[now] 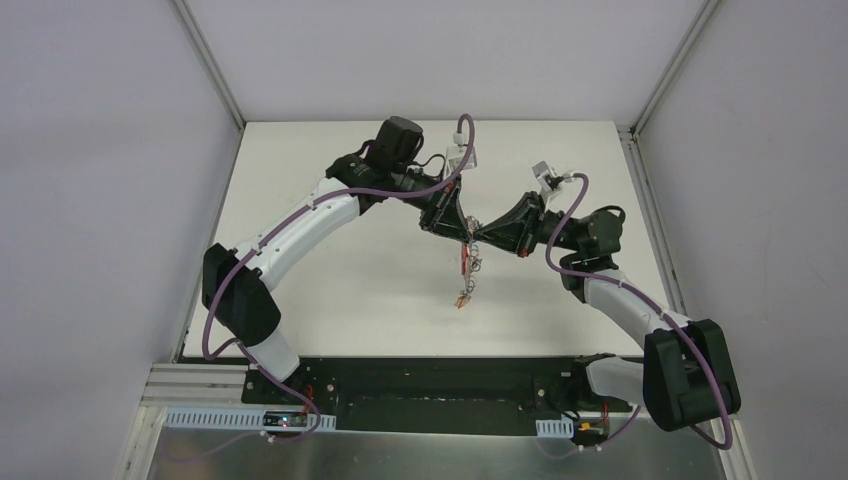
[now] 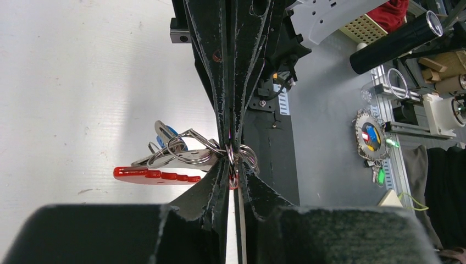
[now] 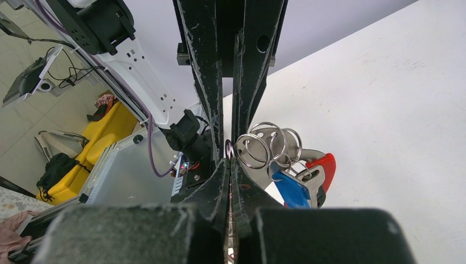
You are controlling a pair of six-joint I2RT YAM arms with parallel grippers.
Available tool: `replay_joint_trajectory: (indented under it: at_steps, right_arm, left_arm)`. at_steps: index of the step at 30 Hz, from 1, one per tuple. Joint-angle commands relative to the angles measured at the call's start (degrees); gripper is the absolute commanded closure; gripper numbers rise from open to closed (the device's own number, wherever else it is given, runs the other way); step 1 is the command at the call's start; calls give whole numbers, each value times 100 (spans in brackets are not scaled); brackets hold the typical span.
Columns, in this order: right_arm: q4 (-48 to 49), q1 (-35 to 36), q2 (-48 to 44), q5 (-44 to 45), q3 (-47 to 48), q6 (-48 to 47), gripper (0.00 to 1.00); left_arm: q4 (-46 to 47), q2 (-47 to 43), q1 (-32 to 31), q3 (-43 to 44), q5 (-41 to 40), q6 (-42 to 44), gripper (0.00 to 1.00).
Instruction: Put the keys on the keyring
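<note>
— Where is the keyring hanging right now?

— The keyring point(image 1: 470, 265) is dangling in the air above the middle of the white bench point(image 1: 340, 290). It is hanging straight down from the spot where the two claws are meeting tip to tip.

— What is the left claw doing?

— The left claw point(image 2: 233, 171) is pinching one of the grey rings point(image 2: 189, 149), with only a thin slit showing between its tips.

— And the right one?

— The right claw point(image 3: 229, 165) is reaching in from the opposite side. It is pressed fully together and nipping a ring loop at its very tips.

— Are any keys showing?

— A blue-headed key point(image 3: 291, 190) is hanging among the rings and lying against the red band point(image 3: 325, 164). A silver blade point(image 3: 310, 179) is sitting just beside it.

— Is anything reading clearly on them?

— Any lettering is coming out too small and blurred to read, both on the key heads and on the coloured tags point(image 1: 463, 298) hanging lowest in the top view.
</note>
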Motion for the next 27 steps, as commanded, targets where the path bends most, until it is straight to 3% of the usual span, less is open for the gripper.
replay_joint_trajectory:
  at_steps: [1, 4, 8, 12, 18, 27]
  right_arm:
    - [409, -41, -88, 40, 59, 38, 100]
    - [401, -41, -92, 45, 52, 38, 100]
    - [205, -50, -132, 54, 60, -205, 100]
    - [-364, -48, -270, -35, 64, -842, 100]
    - [-591, -46, -373, -187, 94, -1138, 82]
    - [-337, 71, -323, -307, 14, -1026, 74]
  left_arm:
    - [207, -53, 25, -32, 283, -83, 92]
    - [239, -35, 25, -20, 291, -148, 100]
    - [12, -53, 20, 71, -14, -135, 100]
    - [-1434, 26, -63, 720, -866, 727, 100]
    - [-3610, 471, -404, 1925, -2153, 1848, 100]
    - [-4553, 866, -873, 3030, -3438, 2106, 100]
